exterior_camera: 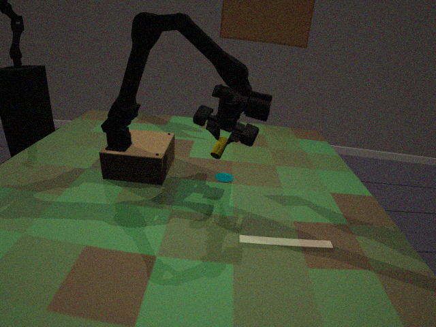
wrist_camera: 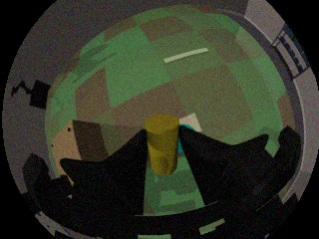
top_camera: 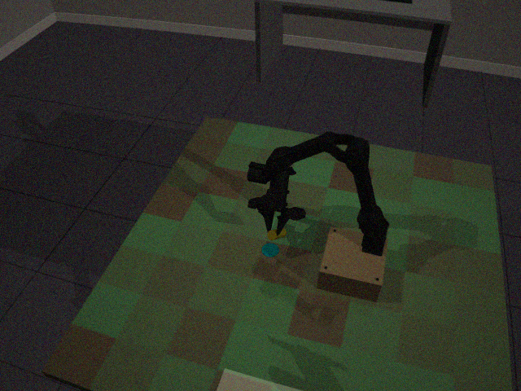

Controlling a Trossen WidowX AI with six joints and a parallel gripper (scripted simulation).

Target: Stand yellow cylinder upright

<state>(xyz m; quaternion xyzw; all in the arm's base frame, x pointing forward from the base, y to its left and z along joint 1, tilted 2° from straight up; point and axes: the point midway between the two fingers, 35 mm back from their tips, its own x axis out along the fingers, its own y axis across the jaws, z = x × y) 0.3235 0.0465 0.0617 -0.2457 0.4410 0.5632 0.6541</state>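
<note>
The yellow tall cylinder (top_camera: 281, 233) (exterior_camera: 219, 147) (wrist_camera: 163, 145) is held in the air between the fingertips. In the exterior view it is tilted, its lower end towards the lower left. My gripper (top_camera: 274, 234) (exterior_camera: 223, 139) (wrist_camera: 162, 131) is shut on it. The cyan circle (top_camera: 269, 249) (exterior_camera: 224, 177) (wrist_camera: 185, 143) lies flat on the table, below the cylinder and with nothing on it. In the wrist view the right finger and the cylinder hide part of the circle.
The arm's wooden base block (top_camera: 351, 257) (exterior_camera: 133, 165) (wrist_camera: 66, 146) stands beside the circle, on its right in the top view. A flat pale strip (exterior_camera: 285, 241) (wrist_camera: 186, 55) lies on the chequered table top (top_camera: 202, 332) (exterior_camera: 197, 299), farther from the circle.
</note>
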